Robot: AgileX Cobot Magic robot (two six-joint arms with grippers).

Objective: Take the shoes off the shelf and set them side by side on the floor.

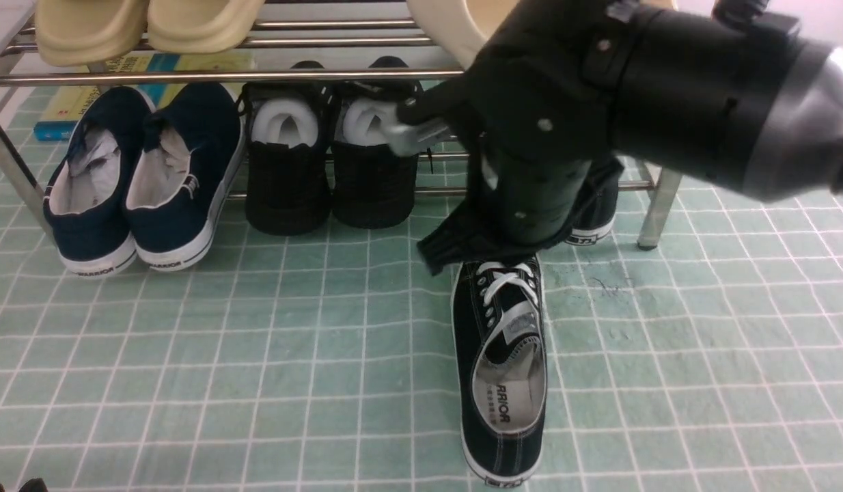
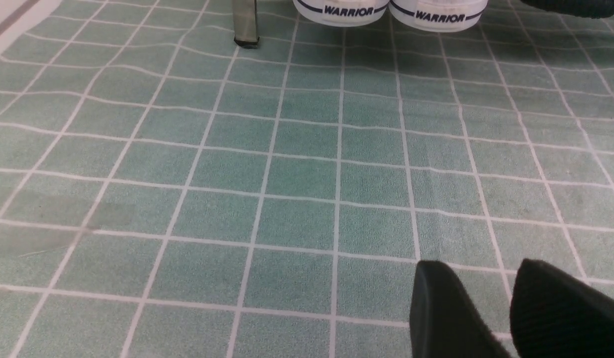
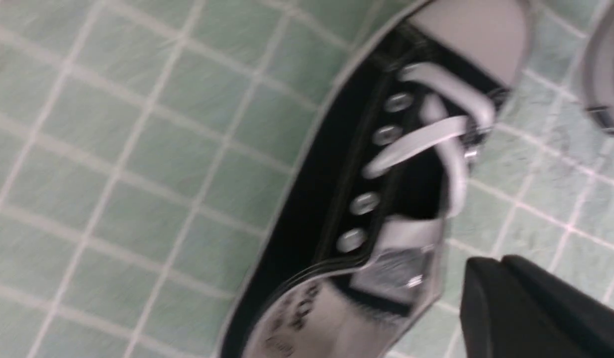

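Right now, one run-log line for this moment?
black canvas sneaker with white laces: on pale green gridded floor | second sneaker: on chrome tube shelf | right claw: shut, empty

Black cylindrical right arm [image 1: 667,82], silver-grey band [image 1: 797,116], small screws, black ribbed left fingers [image 2: 561,308].

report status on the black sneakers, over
Left end effector open, empty. Right end effector shut, empty, above first sneaker on floor. Second sneaker on shelf, mostly hidden behind right arm.
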